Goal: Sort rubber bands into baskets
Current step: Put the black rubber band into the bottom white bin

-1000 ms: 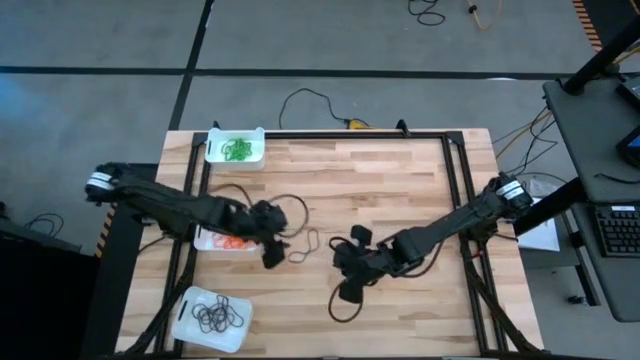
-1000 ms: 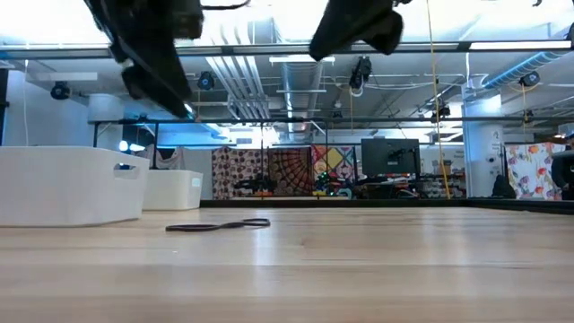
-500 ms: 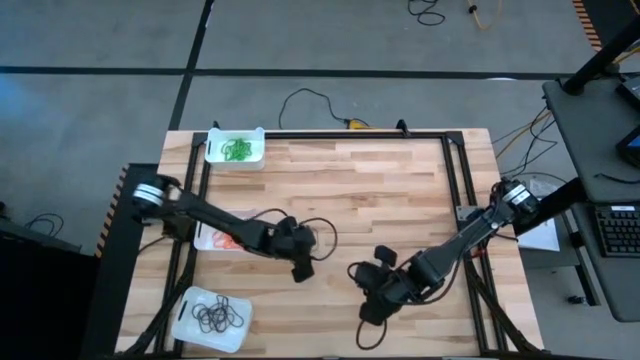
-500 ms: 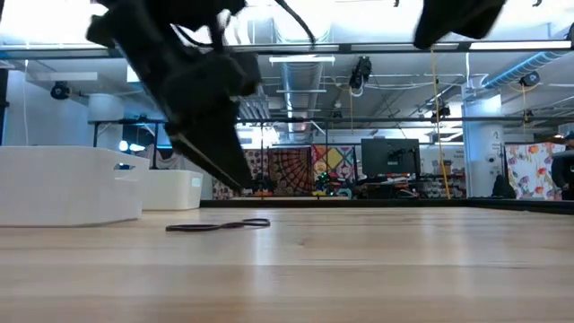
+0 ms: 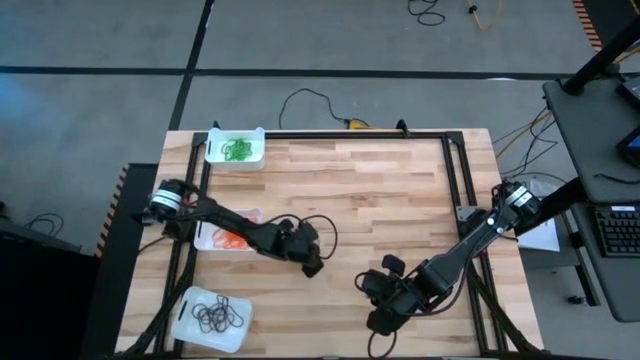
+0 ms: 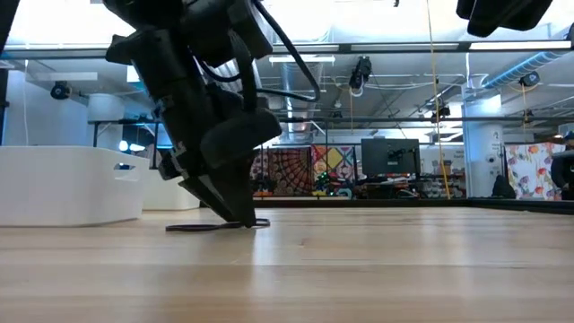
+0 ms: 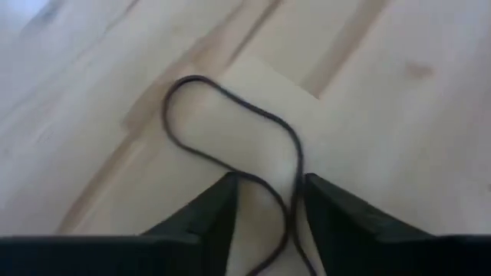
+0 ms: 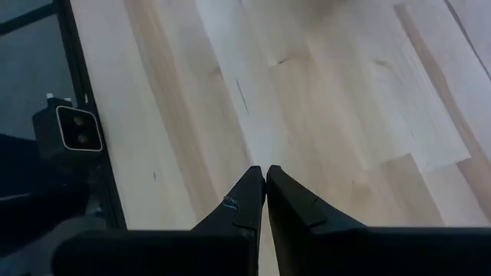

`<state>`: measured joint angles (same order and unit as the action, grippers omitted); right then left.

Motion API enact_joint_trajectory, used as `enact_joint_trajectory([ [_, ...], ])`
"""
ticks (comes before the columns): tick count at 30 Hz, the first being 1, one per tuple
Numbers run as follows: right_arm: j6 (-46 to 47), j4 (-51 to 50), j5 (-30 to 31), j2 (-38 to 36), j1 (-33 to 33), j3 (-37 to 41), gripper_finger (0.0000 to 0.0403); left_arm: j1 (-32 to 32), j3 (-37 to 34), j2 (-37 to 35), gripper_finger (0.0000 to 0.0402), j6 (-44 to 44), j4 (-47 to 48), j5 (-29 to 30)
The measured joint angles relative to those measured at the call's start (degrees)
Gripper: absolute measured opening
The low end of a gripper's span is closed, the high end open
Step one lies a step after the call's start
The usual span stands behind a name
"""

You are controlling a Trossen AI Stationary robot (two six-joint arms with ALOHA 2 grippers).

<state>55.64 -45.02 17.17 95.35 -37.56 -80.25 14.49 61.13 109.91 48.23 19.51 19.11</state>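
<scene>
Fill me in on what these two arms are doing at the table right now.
The left gripper is down on the wooden table, its fingers straddling a black rubber band that lies flat there. Three white baskets sit along the left edge: green bands, orange bands and black bands. The right gripper hangs shut and empty over the table's near right part.

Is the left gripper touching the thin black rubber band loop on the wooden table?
Cannot tell. In the left wrist view the black rubber band runs between the left gripper's open fingers, but no contact or gap shows plainly.
</scene>
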Motion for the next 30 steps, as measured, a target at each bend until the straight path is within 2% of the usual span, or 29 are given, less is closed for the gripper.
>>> enact_joint_trajectory([
  [3, -0.1, -0.2, -0.2, 0.0, 0.1, 0.0, 0.0013, -0.5, -1.2, 0.1, 0.0088, 4.1, -0.1, 0.0],
  [7, -1.1, -0.3, -0.2, 0.0, 0.5, 0.0, 0.0013, -0.5, -2.7, -0.5, 0.0012, 5.0, -0.3, 0.0],
  [12, -1.0, -2.5, -0.2, 0.0, 0.9, 0.0, 0.0013, 0.9, -3.3, -4.7, 0.0003, 1.7, 3.4, -1.7],
  [20, -4.0, -6.0, 0.0, 0.0, 4.1, 0.0, 0.0013, 6.2, -2.9, -21.0, 0.0, 1.1, 13.0, -2.0],
  [27, -10.3, -5.6, 0.9, -0.1, 8.7, 0.0, 0.0013, 18.0, -2.9, -33.8, 0.0, 6.8, 14.5, -5.8],
  [30, -12.0, -5.3, 1.0, -0.1, 10.2, 0.0, 0.0013, 26.0, -2.8, -37.1, 0.0, 9.9, 14.3, -10.6],
])
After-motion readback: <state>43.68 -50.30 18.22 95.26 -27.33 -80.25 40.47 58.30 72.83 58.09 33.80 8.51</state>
